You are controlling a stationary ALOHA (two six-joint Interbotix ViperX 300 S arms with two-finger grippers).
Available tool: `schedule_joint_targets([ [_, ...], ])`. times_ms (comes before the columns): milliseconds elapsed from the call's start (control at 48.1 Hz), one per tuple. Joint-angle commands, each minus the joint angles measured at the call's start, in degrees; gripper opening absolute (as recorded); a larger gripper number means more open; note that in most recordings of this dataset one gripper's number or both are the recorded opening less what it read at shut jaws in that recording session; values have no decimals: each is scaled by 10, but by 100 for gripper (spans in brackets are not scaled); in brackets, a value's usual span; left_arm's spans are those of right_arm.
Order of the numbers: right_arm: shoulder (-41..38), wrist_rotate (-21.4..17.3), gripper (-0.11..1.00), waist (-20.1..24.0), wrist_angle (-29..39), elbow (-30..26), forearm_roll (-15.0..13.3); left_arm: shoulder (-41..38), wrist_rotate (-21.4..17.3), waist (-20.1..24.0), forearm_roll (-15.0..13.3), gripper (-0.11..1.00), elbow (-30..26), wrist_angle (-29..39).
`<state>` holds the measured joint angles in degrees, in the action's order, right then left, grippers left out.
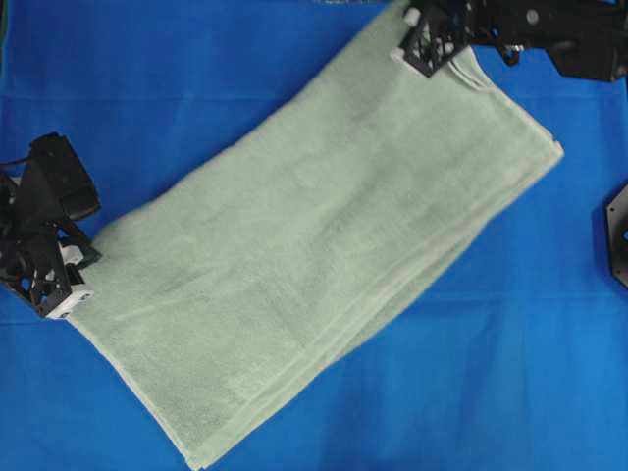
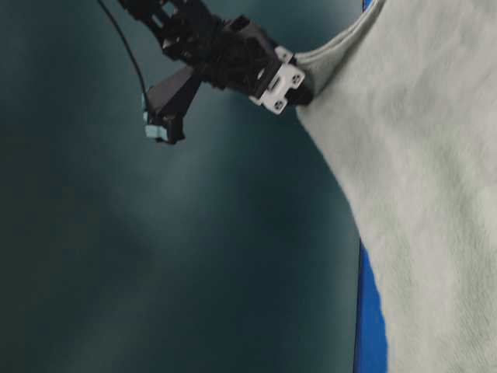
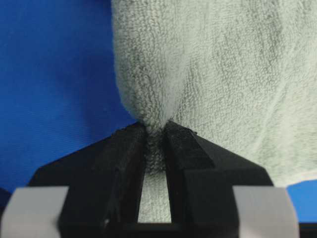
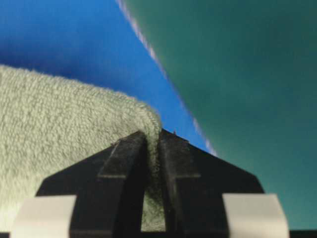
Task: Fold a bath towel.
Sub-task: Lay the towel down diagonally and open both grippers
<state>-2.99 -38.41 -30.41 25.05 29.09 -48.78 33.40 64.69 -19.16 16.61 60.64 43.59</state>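
Note:
The pale sage-green bath towel (image 1: 314, 245) lies diagonally on the blue table cloth, folded in layers, from the near left to the far right. My left gripper (image 1: 86, 265) is shut on the towel's left corner, and terry cloth (image 3: 208, 64) is pinched between its jaws in the left wrist view. My right gripper (image 1: 437, 61) is shut on the towel's far right corner. The right wrist view shows the towel edge (image 4: 74, 114) clamped between its jaws. The table-level view shows a gripper (image 2: 299, 81) holding a raised towel corner (image 2: 419, 155).
The blue table cloth (image 1: 510, 373) covers the table around the towel. A black arm base (image 1: 618, 231) sits at the right edge. The right arm (image 1: 549, 29) stretches along the far edge. The table's edge (image 4: 148, 47) runs close beside my right gripper.

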Motion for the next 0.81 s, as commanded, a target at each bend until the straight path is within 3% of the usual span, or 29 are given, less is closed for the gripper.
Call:
schedule_joint_targets([
  [0, 4, 12, 11, -5, -5, -22, -1, 4, 0, 4, 1, 11, 3, -6],
  [125, 1, 24, 11, -6, -5, -23, 0, 4, -2, 9, 1, 11, 7, -6],
  [187, 2, 25, 23, -5, -5, -22, 0, 5, -4, 12, 2, 17, 7, -5],
  [332, 5, 26, 63, -5, 2, -17, -1, 8, -10, 22, 1, 61, 7, 7],
  [395, 11, 25, 69, -6, 18, -11, 0, 12, -16, 23, 1, 78, 8, 14],
  [436, 16, 25, 67, -5, 32, -5, 1, 16, -19, 24, 1, 85, 9, 19],
  [644, 75, 41, 65, -4, 130, 41, 59, 54, -25, 27, 2, 83, 11, 43],
  [789, 105, 92, 65, -5, 156, 72, 132, 77, -29, 40, 3, 83, 17, 44],
])
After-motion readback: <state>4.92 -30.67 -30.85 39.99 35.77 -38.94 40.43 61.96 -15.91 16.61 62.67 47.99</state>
